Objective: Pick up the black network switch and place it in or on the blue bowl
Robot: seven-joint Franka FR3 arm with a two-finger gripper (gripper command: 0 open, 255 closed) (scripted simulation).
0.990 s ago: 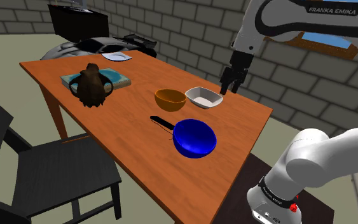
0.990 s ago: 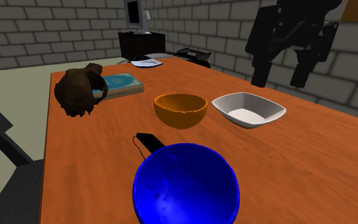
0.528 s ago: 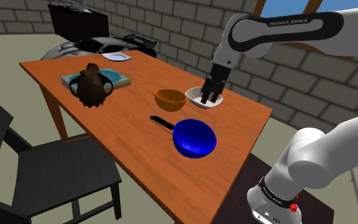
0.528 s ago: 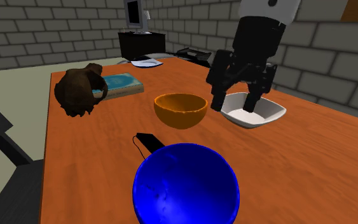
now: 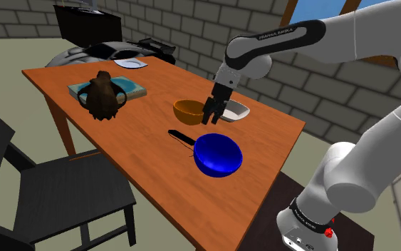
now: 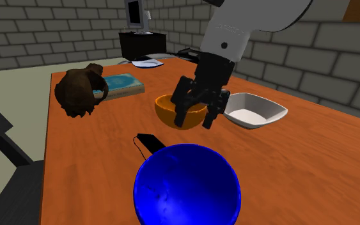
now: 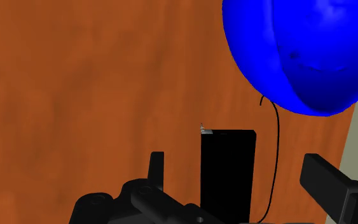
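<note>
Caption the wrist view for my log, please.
Open end effector straddling the black network switch without touching it, blue bowl just beyond on the brown table.

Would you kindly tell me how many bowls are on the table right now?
3: the blue bowl nearest the second exterior camera, the orange bowl behind it, partly behind the gripper, and the white bowl at that view's right.
</note>
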